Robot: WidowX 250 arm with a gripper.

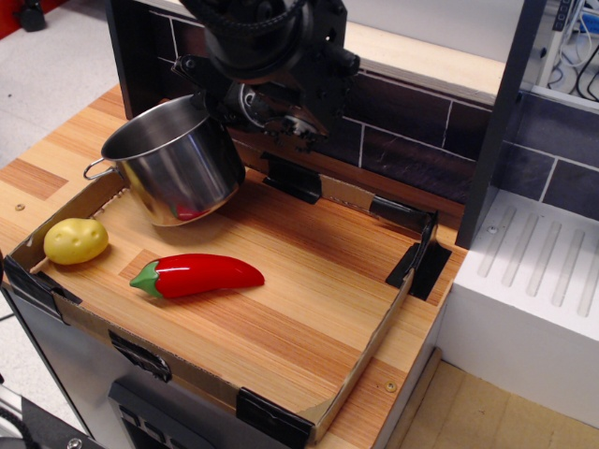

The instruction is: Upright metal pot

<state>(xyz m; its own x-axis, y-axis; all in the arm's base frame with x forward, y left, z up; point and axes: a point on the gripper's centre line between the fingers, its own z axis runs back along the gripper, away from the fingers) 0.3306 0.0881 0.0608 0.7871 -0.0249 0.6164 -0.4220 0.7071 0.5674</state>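
Starting at the left edge, there's a yellow potato (75,240) parked in the near-left corner of the cardboard tray (370,360), well out of the way, so it's not going to matter for setting anything down. Just right of it lies a red pepper (198,275), stem end pointing toward the potato, sitting on the wood floor of the tray in front of the action.

Behind those two is the metal pot (173,164). It's in the back-left part of the tray, mouth up but leaning, with the open rim tipped toward the left and the base looking like it's only touching down on one edge, if at all. One wire loop handle pokes out on its left side.

Right of the pot, the black gripper (225,105) comes in from above and seems clamped on the pot's right-hand rim, which would explain why the pot can hang at that lean without rolling. Honestly the fingers are buried in dark arm hardware, so I'm inferring the grip more than seeing it.

My read: nearly upright, just needs levelling and lowering flat before letting go.
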